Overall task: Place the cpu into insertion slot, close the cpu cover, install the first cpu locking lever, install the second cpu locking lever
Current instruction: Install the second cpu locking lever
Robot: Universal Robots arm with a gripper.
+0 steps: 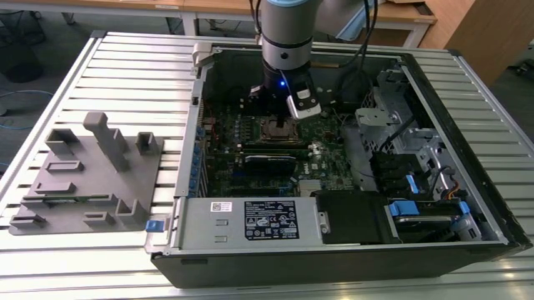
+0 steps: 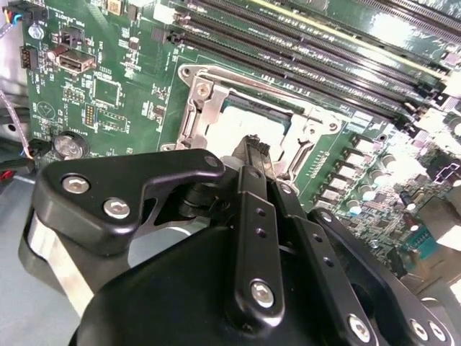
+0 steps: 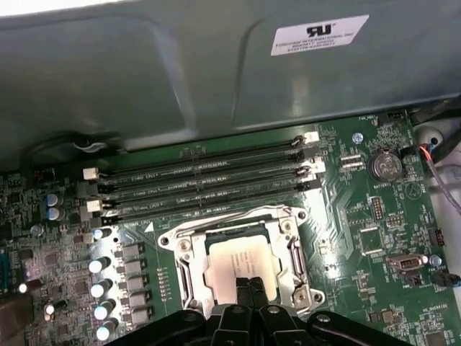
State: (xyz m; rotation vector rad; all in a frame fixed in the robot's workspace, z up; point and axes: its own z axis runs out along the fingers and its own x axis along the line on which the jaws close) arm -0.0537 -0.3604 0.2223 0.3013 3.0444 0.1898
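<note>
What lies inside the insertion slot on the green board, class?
The cpu lies inside the insertion slot, with the cpu cover framing it. The gripper, fingers together, covers the chip's near edge. Whatever is beneath the chip stays hidden.

tabletop (image 1: 125, 69): ribbed pale metal slats, glossy highlights along its near edge | wooden desks (image 1: 217, 7): beyond the tabletop's far edge, light-brown tops | wooden panel (image 1: 484, 31): off the far corner at the exterior view's right | floor (image 1: 50, 50): grey, dim, blue cable (image 1: 21, 100) trailing past the opposite far corner
</note>
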